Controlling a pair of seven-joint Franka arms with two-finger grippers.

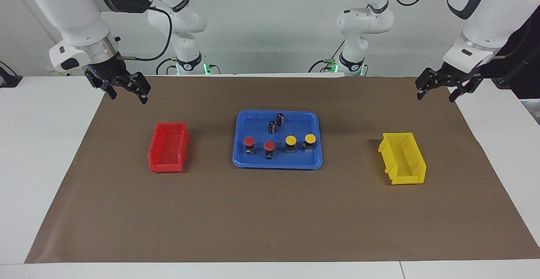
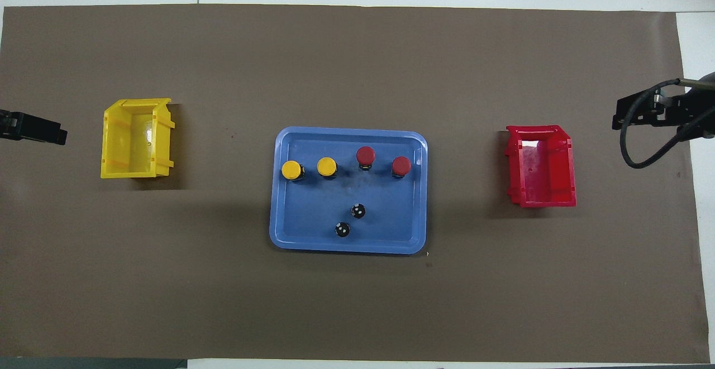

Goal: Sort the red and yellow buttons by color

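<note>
Two red buttons (image 1: 249, 140) (image 1: 269, 145) and two yellow buttons (image 1: 291, 140) (image 1: 310, 138) stand in a row in a blue tray (image 1: 276, 163) at the table's middle. In the overhead view the red caps (image 2: 365, 156) (image 2: 401, 165) are toward the right arm's end of the tray (image 2: 286, 238), and the yellow caps (image 2: 291, 169) (image 2: 327, 166) toward the left arm's end. My right gripper (image 1: 128, 95) hangs open and empty over the mat's right end. My left gripper (image 1: 435, 96) hangs open and empty over the mat's left end.
A red bin (image 1: 166, 166) (image 2: 544, 200) stands beside the tray toward the right arm's end. A yellow bin (image 1: 407, 178) (image 2: 110, 148) stands toward the left arm's end. Two dark cylinders (image 1: 280, 118) (image 1: 272, 127) stand in the tray nearer to the robots than the buttons.
</note>
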